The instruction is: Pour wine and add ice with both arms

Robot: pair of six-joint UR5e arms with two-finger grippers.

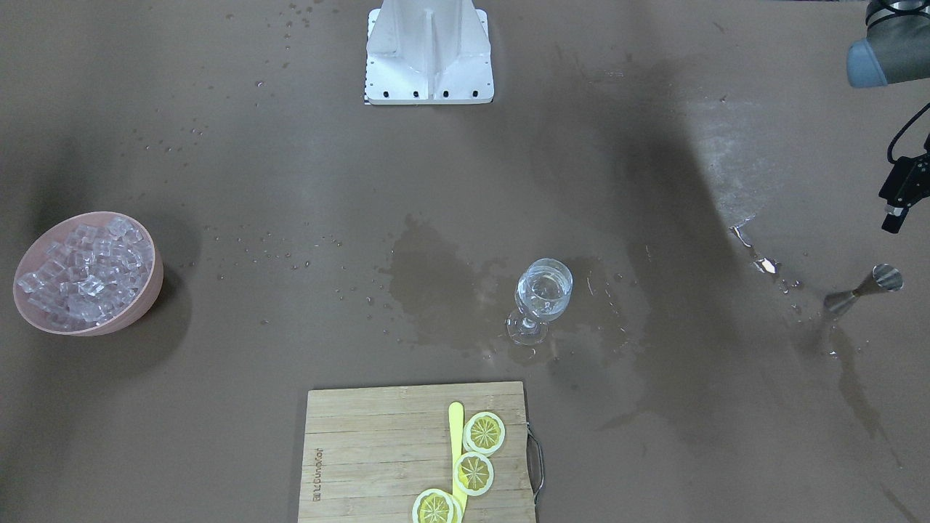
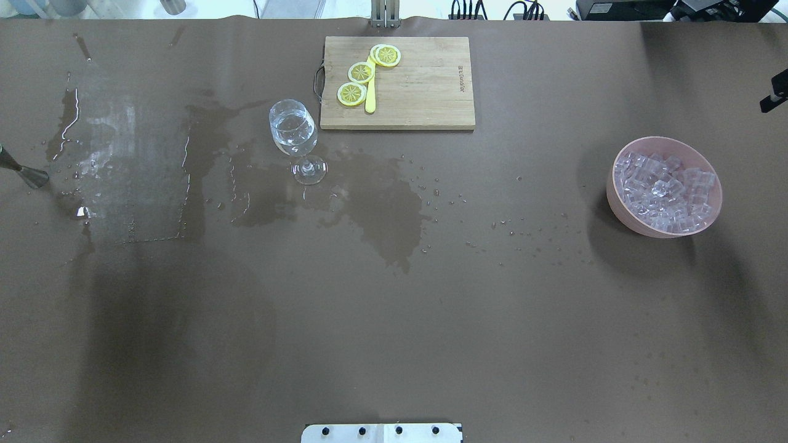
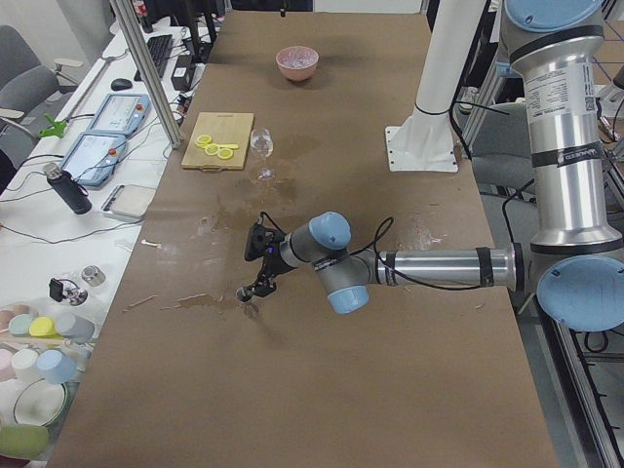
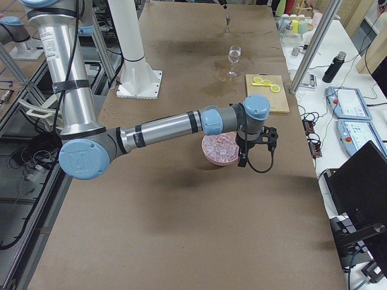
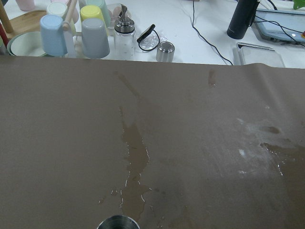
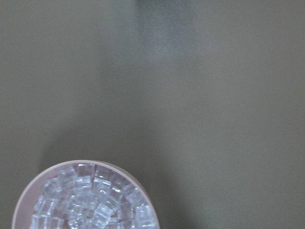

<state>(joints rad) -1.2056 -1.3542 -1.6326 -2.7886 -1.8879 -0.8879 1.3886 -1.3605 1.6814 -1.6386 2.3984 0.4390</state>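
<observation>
Clear wine [image 2: 293, 134] fills part of the stemmed glass [image 1: 543, 296], which stands upright near the cutting board. Ice [image 2: 666, 191] is heaped in the pink bowl [image 1: 149, 290], also seen from the right wrist, where ice [image 6: 90, 202] shows low in the picture. My left gripper [image 1: 899, 195] hangs at the table's end, just above and beside the steel jigger [image 1: 864, 289]; it is open. The jigger's rim [image 5: 118, 222] sits at the bottom of the left wrist view. My right gripper [image 4: 254, 145] hovers beside the bowl; I cannot tell its state.
A wooden cutting board [image 1: 378, 450] holds four lemon slices [image 1: 474, 472] and a yellow stick. Puddles and drops wet the brown table [image 2: 381, 209] around the glass and jigger. The white base plate [image 1: 429, 54] is at the robot's side. Cups and bottles crowd a side bench [image 5: 86, 28].
</observation>
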